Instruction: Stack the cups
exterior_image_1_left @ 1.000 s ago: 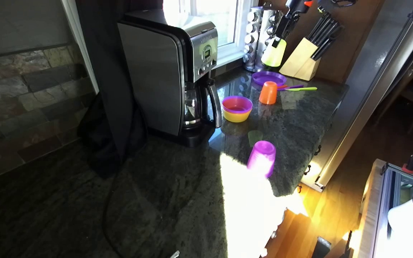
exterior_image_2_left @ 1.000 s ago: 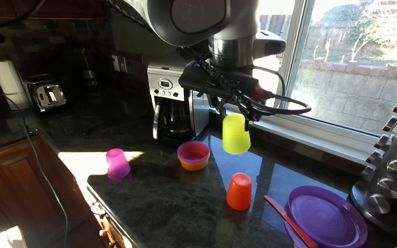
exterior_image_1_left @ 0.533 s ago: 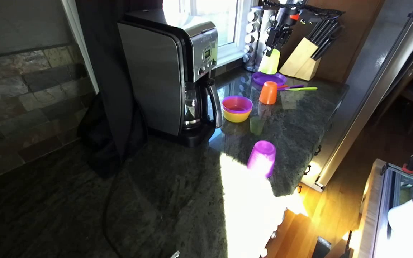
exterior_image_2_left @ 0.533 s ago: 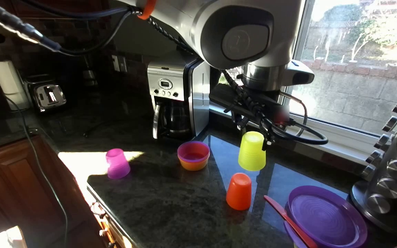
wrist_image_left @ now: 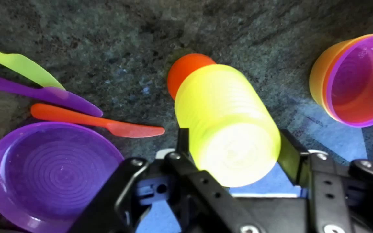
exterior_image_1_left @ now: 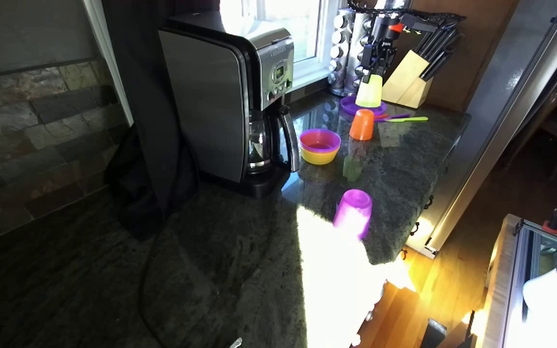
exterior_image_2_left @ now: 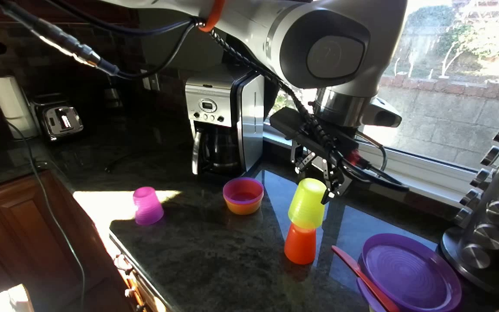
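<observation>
Fingers [wrist_image_left: 290, 157] of your tool [wrist_image_left: 235, 145] clasp the lime-green cup [wrist_image_left: 225, 106] in the wrist view, one on either side, close to its base. You hold it mouth down, so the base faces you from that camera. In an exterior view its lower rim covers the top of the orange cup [exterior_image_2_left: 300, 250], which stands upside down on the table [exterior_image_2_left: 215, 264]; you can't make out whether the two cups touch. From the wrist, a rounded piece of orange shows past the green rim. Your magenta cup [exterior_image_1_left: 354, 212] also rests mouth down on the table, well apart from the other two, near the table's edge, its lower part brightly sunlit in an exterior view. Between it and the orange cup, farther in from that edge, you have the nested bowls [exterior_image_2_left: 243, 209], standing near the coffee maker [exterior_image_2_left: 223, 112]. On the far side of the orange cup from the bowls lies the purple plate [wrist_image_left: 62, 176], with an orange knife [wrist_image_left: 92, 120] just beside it in the wrist view, then a purple knife [wrist_image_left: 40, 94] and, overlapping the purple blade with its tip, a lime-green knife [wrist_image_left: 28, 67]. Near the plate, in an exterior view, you can see the wooden knife block [exterior_image_1_left: 406, 84].
</observation>
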Tool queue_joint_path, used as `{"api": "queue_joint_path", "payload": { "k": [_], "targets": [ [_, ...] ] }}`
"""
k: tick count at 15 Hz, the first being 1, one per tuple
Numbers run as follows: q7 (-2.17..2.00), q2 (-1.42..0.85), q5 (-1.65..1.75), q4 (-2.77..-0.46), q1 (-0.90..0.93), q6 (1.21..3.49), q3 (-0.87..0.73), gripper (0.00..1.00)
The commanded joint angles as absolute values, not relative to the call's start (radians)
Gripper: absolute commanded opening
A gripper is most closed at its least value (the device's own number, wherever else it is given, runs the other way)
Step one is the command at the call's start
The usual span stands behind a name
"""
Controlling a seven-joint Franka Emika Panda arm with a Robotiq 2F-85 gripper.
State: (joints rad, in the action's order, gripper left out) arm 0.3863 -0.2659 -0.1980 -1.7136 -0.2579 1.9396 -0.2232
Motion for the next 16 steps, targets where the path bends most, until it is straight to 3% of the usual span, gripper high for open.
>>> {"api": "queue_joint_path", "payload": {
  "k": [1, 13, 15, 16],
  "targets": [
    [0.363, -0.276, -0.208, -1.721, -0.278, 1.958, -0.201, 0.42],
    [0.359, -0.284, -0.187, -1.793, -0.275, 2.069, -0.188, 0.42],
    [0.356, -0.275, -0.195, -1.816, -0.274, 2.088, -0.185, 0.92],
    [0.357, -0.265, -0.203, -1.832, -0.273, 2.099, -0.181, 0.92]
  ]
}}
